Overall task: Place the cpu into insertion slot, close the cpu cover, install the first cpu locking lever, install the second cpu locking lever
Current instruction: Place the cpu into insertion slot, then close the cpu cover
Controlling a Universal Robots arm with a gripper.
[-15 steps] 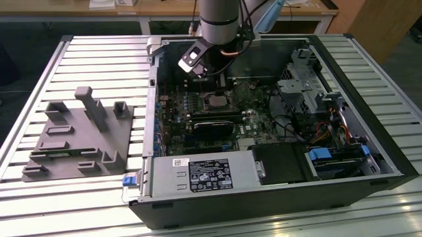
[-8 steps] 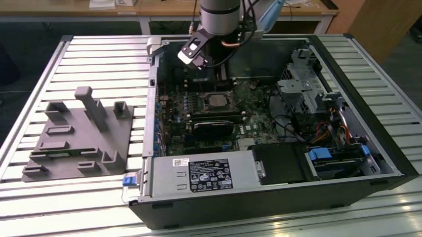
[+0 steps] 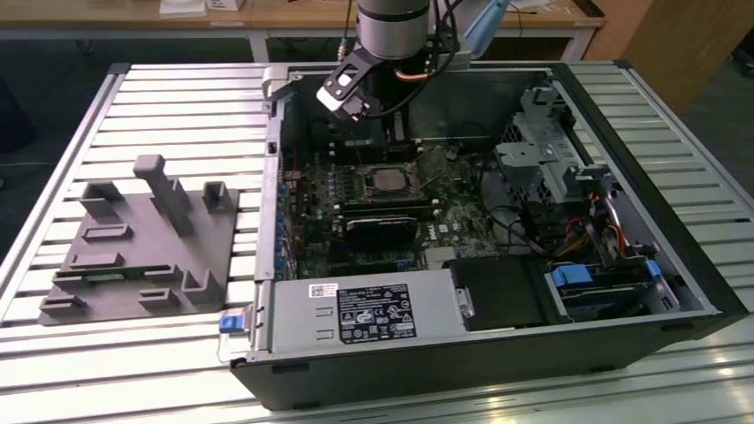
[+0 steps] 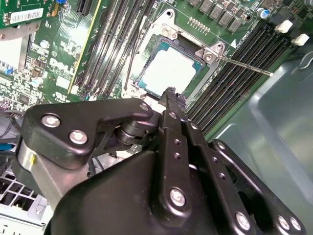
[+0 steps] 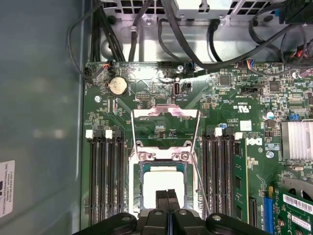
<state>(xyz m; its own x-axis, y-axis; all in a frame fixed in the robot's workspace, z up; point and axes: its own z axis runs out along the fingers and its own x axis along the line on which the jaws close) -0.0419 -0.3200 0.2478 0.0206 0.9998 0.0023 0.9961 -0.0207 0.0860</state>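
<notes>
While the small, flat, square cpu (image 5: 164, 182) with its dull silver-grey metal top is already sitting level in the square, silver-rimmed insertion slot (image 5: 137, 188) on the green circuit board (image 5: 230, 103), the black gripper (image 5: 167, 195) is hovering just over the chip's edge farthest from the hinge. In the first wrist view its two fingertips are pressing together with nothing pinched between them. The thin, silvery cpu cover (image 5: 166, 113), a stamped metal frame with a wide central window, is lying folded back beyond the slot, the board showing through its opening, so closing that cover looks to be the step in hand. Doing it well probably means catching the frame's free bar with the joined tips and swinging it about the hinge in a slow arc. That would avoid dragging across the chip's smooth top. The sheet metal looks slick and springy, so the tips could be slipping off unless the push is staying square. A thin, bright wire locking lever (image 4: 244, 65) is standing out over the long black memory slots (image 5: 105, 181) and wants a clear berth. In the exterior view the arm is reaching into an open black computer case (image 3: 471, 371) on a ribbed aluminium table (image 3: 177, 97), with a grey moulded fixture (image 3: 141, 247) lying beside the case on the exterior view's left.
</notes>
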